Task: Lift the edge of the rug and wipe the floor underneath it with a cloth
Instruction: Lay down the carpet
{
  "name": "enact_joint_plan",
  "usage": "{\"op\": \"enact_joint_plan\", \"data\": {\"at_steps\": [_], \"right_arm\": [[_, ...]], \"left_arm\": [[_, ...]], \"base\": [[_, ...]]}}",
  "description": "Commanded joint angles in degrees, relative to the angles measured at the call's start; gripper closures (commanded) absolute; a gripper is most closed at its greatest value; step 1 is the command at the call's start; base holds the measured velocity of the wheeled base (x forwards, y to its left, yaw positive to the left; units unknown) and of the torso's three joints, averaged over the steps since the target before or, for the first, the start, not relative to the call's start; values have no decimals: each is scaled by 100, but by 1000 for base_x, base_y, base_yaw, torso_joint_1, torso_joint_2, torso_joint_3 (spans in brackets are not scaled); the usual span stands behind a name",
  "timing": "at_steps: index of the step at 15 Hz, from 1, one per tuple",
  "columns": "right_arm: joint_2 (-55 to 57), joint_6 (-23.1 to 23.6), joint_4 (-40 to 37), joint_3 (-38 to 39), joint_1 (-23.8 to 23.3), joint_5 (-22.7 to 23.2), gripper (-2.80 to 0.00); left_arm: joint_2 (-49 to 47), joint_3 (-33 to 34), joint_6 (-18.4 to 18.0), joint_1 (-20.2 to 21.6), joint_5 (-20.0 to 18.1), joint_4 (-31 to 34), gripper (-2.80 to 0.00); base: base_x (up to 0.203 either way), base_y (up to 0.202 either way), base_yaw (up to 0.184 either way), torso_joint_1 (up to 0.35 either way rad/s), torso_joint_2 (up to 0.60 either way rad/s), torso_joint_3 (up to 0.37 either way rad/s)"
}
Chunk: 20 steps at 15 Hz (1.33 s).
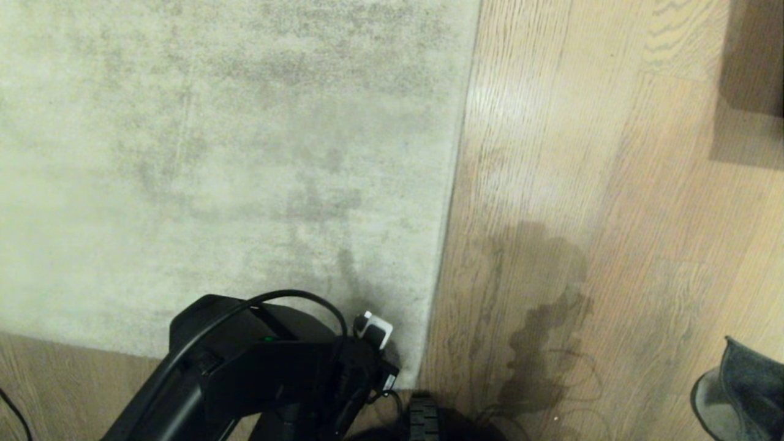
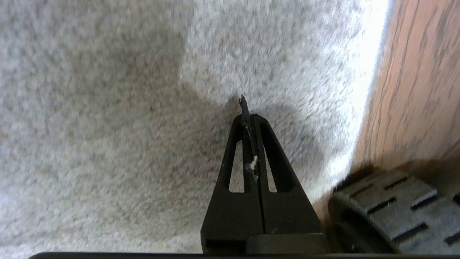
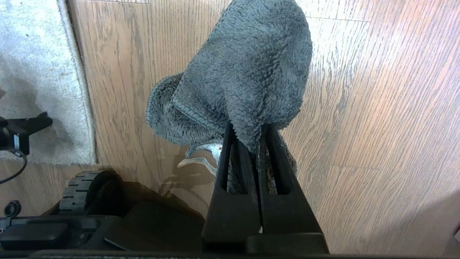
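Rug (image 1: 233, 153): flat on the floor (image 1: 582, 184), straight edge and near corner beside a robot wheel (image 2: 391, 208). Nothing lifted yet, by the look of it. Left tool (image 2: 248, 108) over the pile just inside that edge, close to the corner, clenched on nothing but a wisp of fluff; probably placed there to get at the edge for the lift. Cloth (image 3: 240, 75) off the rug, over bare planks well to the right of the edge, hanging bunched from the right tool (image 3: 257, 144), clamped on a fold of it; seemingly kept ready there for wiping once the boards under the edge are exposed.
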<state>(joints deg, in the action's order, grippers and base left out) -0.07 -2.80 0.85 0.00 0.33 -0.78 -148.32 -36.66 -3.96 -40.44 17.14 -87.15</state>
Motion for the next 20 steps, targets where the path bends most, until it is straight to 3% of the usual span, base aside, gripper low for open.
{"op": "enact_joint_plan", "data": {"at_steps": [1, 6, 13, 16, 20], "right_arm": [[7, -1, 3, 0, 2, -1, 0], [7, -1, 3, 0, 2, -1, 0], [7, 8, 3, 0, 2, -1, 0], [7, -1, 3, 0, 7, -1, 0], [7, -1, 3, 0, 11, -1, 0]], "left_arm": [[-39, -52, 1, 1, 9, -280, 0], [87, 154, 31, -40, 22, -280, 0], [1946, 2018, 50, 244, 113, -280, 0], [2924, 2596, 22, 648, 121, -280, 0], [4194, 3568, 3, 1670, 110, -280, 0]], "base": [[0, 0, 0, 0, 0, 0], [0, 0, 0, 0, 0, 0], [0, 0, 0, 0, 0, 0], [0, 0, 0, 0, 0, 0], [0, 0, 0, 0, 0, 0]]}}
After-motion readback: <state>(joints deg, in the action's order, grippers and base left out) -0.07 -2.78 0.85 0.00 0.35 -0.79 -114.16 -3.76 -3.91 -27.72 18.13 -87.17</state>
